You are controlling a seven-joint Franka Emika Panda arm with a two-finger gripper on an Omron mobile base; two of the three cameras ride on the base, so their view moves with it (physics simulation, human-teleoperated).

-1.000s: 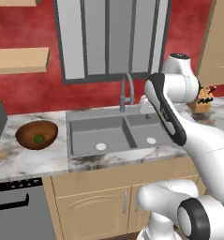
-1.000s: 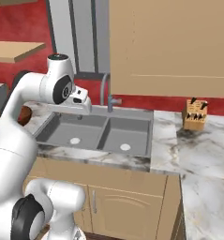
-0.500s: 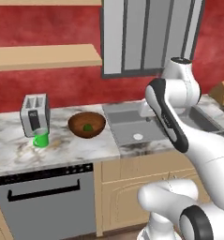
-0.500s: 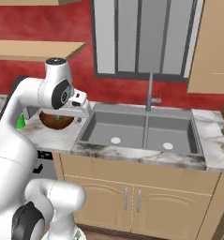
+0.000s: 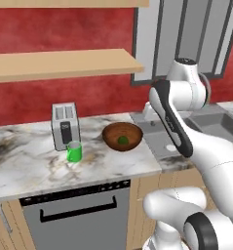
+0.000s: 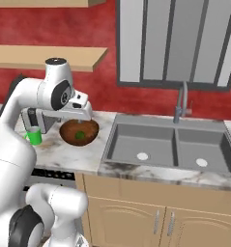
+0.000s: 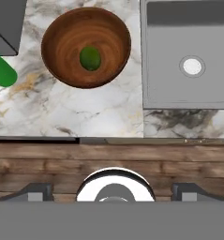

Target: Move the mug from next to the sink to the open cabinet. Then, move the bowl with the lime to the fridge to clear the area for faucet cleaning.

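Mug (image 5: 74, 151), green, upright on marble counter (image 5: 30, 166), just in front of toaster (image 5: 64, 124), left of wooden bowl (image 5: 122, 136). Whole scene shifted right in both base views versus half a second ago: camera moved with base, things themselves not moved. Counter left of sink now centred in left base view; sink (image 6: 167, 144) now at right in right base view, was centre. Arm pose about the same as before, gripper (image 6: 83, 107) raised above the bowl, empty, nothing between fingers.

Mug plain bright green, small, cylindrical, handle discernible; in hand view (image 7: 2, 72) at left edge, lying across the frame because of camera roll, touching nothing but the counter. Apart from the bowl, near toaster corner (image 7: 8, 23).

Left to right: toaster grey, two slots; mug; bowl dark reddish-brown with grain rings (image 7: 86, 46), lime (image 7: 90, 58) resting inside near middle; sink edge just right of bowl, two basins, each with round white drain (image 7: 192, 66); faucet (image 6: 181, 102) at back of sink, arched. Dishwasher front (image 5: 79, 219) below counter under mug. Tan shelf (image 5: 64, 63) on red wall above toaster. Window (image 6: 177, 41) behind faucet.

Jaws spread wide; fingertips at bottom of hand view far apart. Arm's upper link (image 5: 174, 122) stands between left base camera and sink, hiding part of basins. Path above mug unobstructed apart from shelf overhead.
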